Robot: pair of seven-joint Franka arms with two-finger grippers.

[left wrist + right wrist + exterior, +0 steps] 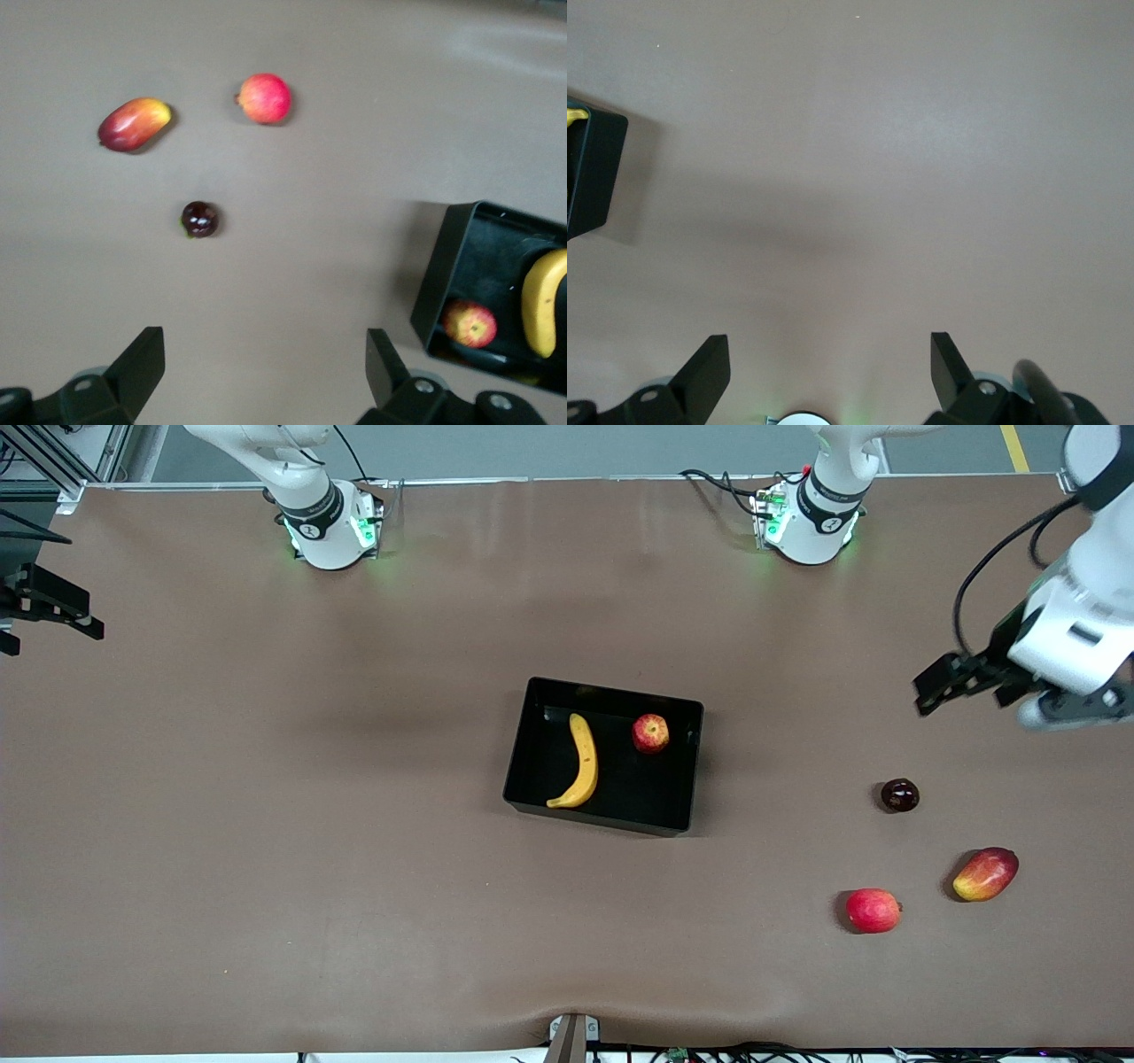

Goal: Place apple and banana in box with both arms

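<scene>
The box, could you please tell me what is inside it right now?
Inside the box lie the banana and the apple, apart from each other. Nothing covers them; the floor under each fruit is hidden.

Robot lab: table-mounted arms (319, 514)

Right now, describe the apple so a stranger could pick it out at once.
Find the black box mid-table. The apple lies inside, beside the banana, toward the left arm's end. It is the only round fruit in the box, red with yellow streaks.
</scene>
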